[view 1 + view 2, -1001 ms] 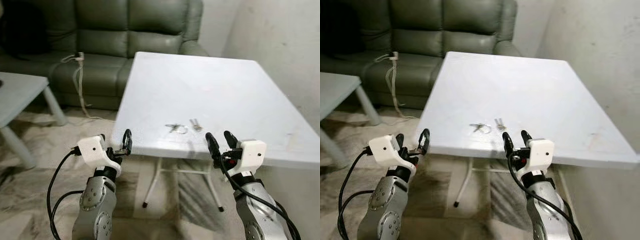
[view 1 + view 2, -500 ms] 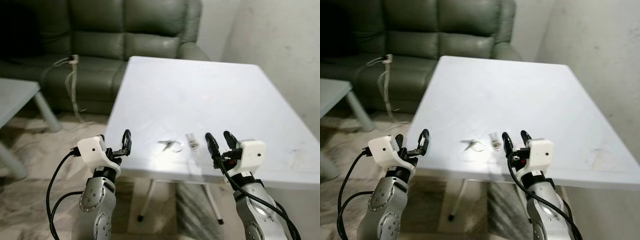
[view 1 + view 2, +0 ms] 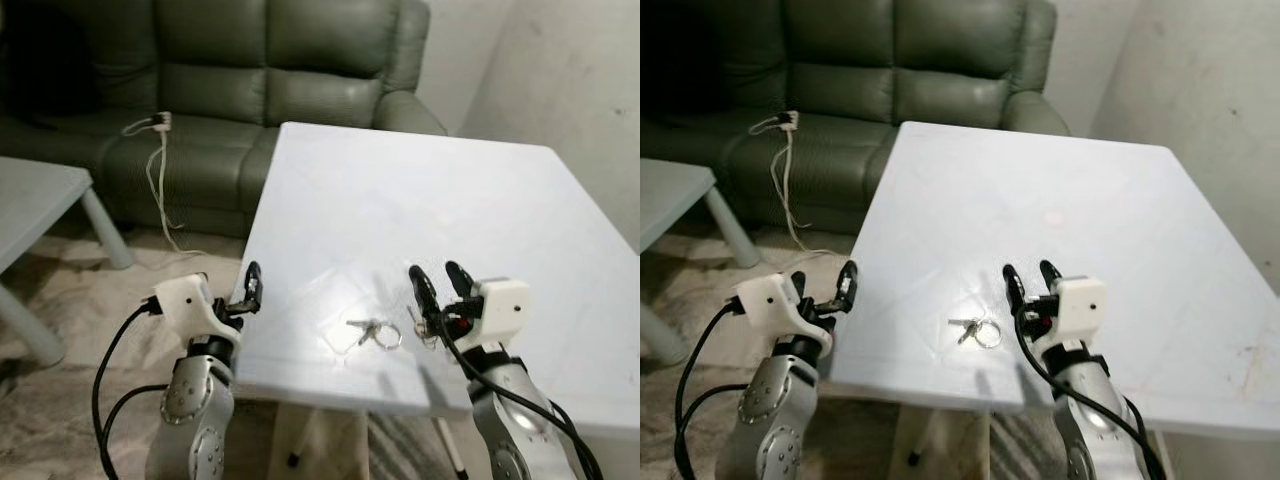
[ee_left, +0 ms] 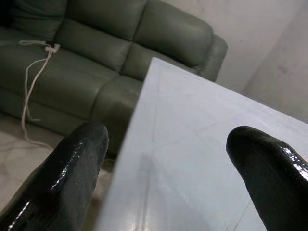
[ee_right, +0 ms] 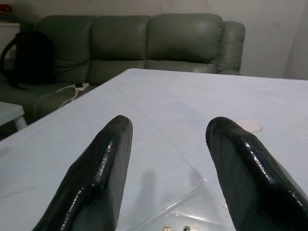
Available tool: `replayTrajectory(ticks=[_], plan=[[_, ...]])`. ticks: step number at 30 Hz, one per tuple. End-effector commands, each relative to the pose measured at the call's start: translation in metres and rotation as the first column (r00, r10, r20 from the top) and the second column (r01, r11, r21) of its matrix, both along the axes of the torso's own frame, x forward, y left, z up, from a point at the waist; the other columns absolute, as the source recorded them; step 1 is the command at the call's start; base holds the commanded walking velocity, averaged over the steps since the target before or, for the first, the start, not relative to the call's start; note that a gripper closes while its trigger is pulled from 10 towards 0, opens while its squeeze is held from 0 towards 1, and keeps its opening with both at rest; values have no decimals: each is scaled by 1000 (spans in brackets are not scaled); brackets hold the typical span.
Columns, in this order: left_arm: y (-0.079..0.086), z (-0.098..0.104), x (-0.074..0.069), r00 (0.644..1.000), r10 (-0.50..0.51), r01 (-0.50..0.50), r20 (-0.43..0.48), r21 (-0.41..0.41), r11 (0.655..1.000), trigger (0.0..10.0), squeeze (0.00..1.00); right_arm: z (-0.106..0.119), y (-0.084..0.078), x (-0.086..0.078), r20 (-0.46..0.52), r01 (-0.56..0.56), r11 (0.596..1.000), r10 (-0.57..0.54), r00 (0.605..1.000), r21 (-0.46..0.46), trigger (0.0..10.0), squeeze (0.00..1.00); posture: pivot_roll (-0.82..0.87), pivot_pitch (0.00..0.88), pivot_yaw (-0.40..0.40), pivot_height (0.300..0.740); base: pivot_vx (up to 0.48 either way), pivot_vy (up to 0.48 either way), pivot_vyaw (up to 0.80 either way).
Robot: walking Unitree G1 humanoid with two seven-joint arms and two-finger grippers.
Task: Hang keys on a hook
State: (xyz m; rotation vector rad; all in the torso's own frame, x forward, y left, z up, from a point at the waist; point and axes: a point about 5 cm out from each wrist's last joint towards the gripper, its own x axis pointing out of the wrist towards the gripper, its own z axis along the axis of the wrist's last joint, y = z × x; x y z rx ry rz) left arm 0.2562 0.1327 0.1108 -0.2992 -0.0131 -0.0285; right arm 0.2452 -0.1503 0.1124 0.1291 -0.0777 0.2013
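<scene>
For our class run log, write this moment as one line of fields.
phase: approach | keys: on white table, near front edge, ungrasped | right gripper: open, just right of keys | left gripper: open, at table's left edge

Head stereo looks down at table [image 3: 420, 210]; wrist cameras skim tabletop toward sofa [image 5: 144, 43].

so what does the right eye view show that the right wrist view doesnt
The right eye view alone shows the keys on a ring near the table's front edge and the left tool at the table's left edge. Both views show a dark bag on the sofa. Both share the white table, the green sofa, the white cable and the open right tool.
</scene>
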Motion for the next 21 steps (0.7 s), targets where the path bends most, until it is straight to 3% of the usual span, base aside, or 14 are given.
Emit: replayTrajectory(ticks=[1, 13, 17, 20, 21], plan=[[-8, 2, -1, 1000, -5, 5, 5, -31, 999, 10000, 0, 1, -5, -1, -5, 7, 1000, -7, 1000, 19, 10000, 1000, -7, 0, -97, 740, 0, 0, 0], [-11, 1, -4, 1000, -25, 25, -7, -12, 1000, 10000, 0, 1, -4, -4, -10, -32, 999, 32, 999, 41, 10000, 1000, -7, 0, -97, 740, 0, 0, 0], [-14, -1, -6, 998, -64, 64, -8, 23, 998, 10000, 0, 1, -5, -4, -14, -37, 999, 38, 999, 32, 10000, 1000, -7, 0, -96, 740, 0, 0, 0], [-19, -4, -9, 992, -127, 128, -16, 93, 987, 10000, 0, -2, -5, -3, -38, -35, 999, 35, 999, -12, 10000, 1000, -7, 0, -95, 740, 0, 0, 0], [-22, -6, -11, 987, -157, 159, -22, 113, 981, 10000, 0, -4, -5, -3, -51, -41, 999, 40, 998, -28, 10000, 714, -8, 1, -94, 740, 0, 0, 0]])
